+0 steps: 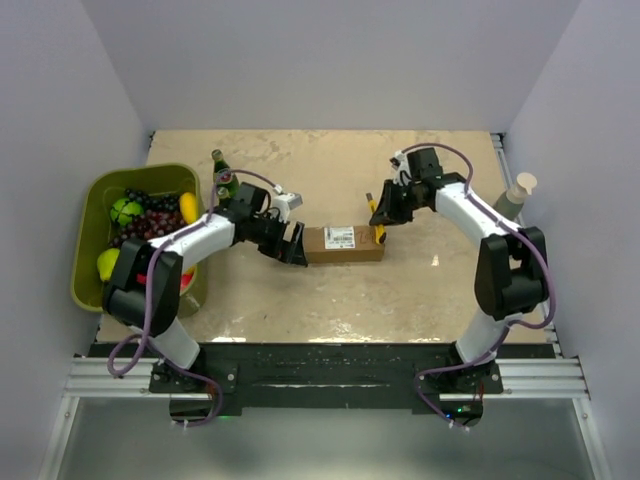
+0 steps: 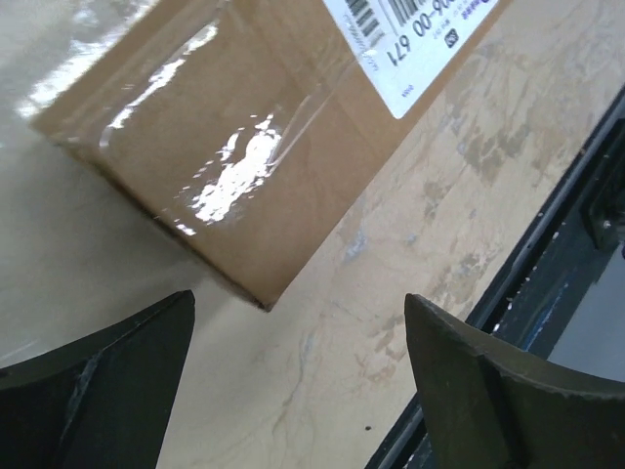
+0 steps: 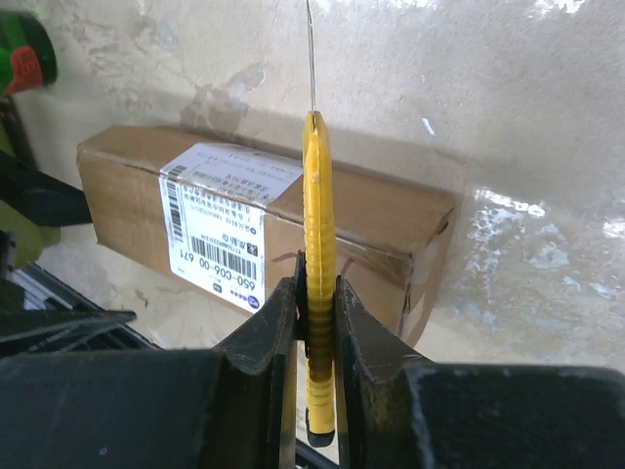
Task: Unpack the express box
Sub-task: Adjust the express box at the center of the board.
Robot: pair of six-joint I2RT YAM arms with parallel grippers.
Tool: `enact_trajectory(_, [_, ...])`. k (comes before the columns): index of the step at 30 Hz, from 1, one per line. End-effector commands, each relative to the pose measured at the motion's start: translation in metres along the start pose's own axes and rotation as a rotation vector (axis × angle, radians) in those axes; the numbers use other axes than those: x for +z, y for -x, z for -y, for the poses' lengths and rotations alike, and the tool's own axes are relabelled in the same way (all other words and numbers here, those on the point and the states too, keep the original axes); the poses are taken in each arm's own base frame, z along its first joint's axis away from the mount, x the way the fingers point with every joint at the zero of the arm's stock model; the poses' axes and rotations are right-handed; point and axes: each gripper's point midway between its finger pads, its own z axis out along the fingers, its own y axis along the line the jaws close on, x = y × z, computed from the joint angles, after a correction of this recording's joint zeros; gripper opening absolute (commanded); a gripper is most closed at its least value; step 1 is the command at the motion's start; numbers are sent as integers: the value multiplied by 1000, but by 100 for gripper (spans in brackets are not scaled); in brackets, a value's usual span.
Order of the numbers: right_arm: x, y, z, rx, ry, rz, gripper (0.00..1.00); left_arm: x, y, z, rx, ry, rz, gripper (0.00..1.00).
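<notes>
The express box (image 1: 343, 243) is a brown taped carton lying mid-table, its white label (image 1: 341, 238) facing up. My left gripper (image 1: 297, 246) is open at the box's left end, and in the left wrist view the box corner (image 2: 254, 147) lies just beyond the left gripper (image 2: 298, 301), with only bare table between the jaws. My right gripper (image 1: 385, 215) hovers over the box's right end, shut on a slim yellow utility knife (image 3: 318, 195). The knife's thin blade (image 3: 311, 59) is out and points past the box (image 3: 391, 220).
A green bin (image 1: 140, 172) holding fruit stands at the left, with a green bottle (image 1: 222, 178) behind the left arm. A pale cup-topped object (image 1: 515, 195) stands at the right wall. A black rail (image 1: 330, 355) runs along the near table edge.
</notes>
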Motion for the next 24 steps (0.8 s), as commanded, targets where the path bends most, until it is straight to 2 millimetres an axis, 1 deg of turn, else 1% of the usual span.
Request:
enact_trajectory(1, [-58,41,5,-110,32,143,0,-50,31,-6,167,148,8,95])
enact_trajectory(2, [-66,46,6,-118,55,149,0,-55,31,-1,188,132,-3,95])
enact_trajectory(3, [-73,42,12,-102,67,118,0,-61,38,3,222,134,-1,95])
enact_trajectory(4, [-84,48,3,-156,106,119,0,-69,38,7,240,141,-8,95])
enact_trajectory(5, [-87,45,-1,-166,135,106,0,-74,45,7,262,162,7,96])
enact_trajectory(6, [-92,38,-4,-160,164,79,0,-81,61,11,295,176,45,96])
enact_trajectory(7, [-96,35,-9,-196,195,63,0,-85,76,14,337,188,90,96])
enact_trajectory(8, [-98,29,-11,-199,214,39,0,-85,89,19,378,179,122,96])
enact_trajectory(9, [-102,22,-9,-192,217,19,0,-82,103,34,450,154,152,96])
enact_trajectory(10, [-101,15,-3,-184,207,2,0,-71,117,37,534,140,177,96])
enact_trajectory(11, [-102,9,2,-167,198,-8,0,-63,122,46,587,104,182,96])
enact_trajectory(12, [-106,7,7,-131,205,-8,0,-51,128,62,652,69,182,96])
enact_trajectory(13, [-104,-6,7,-108,220,-39,0,-32,129,58,708,47,159,96])
enact_trajectory(14, [-108,-9,13,-69,237,-45,0,-20,129,62,728,14,148,96])
enact_trajectory(15, [-109,-18,14,-49,251,-72,0,-1,130,63,731,-13,126,96])
enact_trajectory(17, [-107,-27,17,-64,273,-107,0,17,131,67,716,-74,113,96])
enact_trajectory(18, [-108,-34,16,-49,289,-142,0,32,129,64,698,-91,89,95])
enact_trajectory(20, [-103,-38,20,-60,305,-187,0,45,125,62,663,-103,65,94])
enact_trajectory(21, [-103,-44,22,-72,310,-219,0,54,120,58,650,-101,45,94])
enact_trajectory(22, [-103,-44,23,-83,311,-228,0,58,119,57,642,-97,47,94])
enact_trajectory(23, [-98,-48,28,-77,313,-261,0,61,117,55,641,-89,39,94])
enact_trajectory(24, [-99,-52,29,-70,315,-288,0,66,111,51,636,-83,21,94])
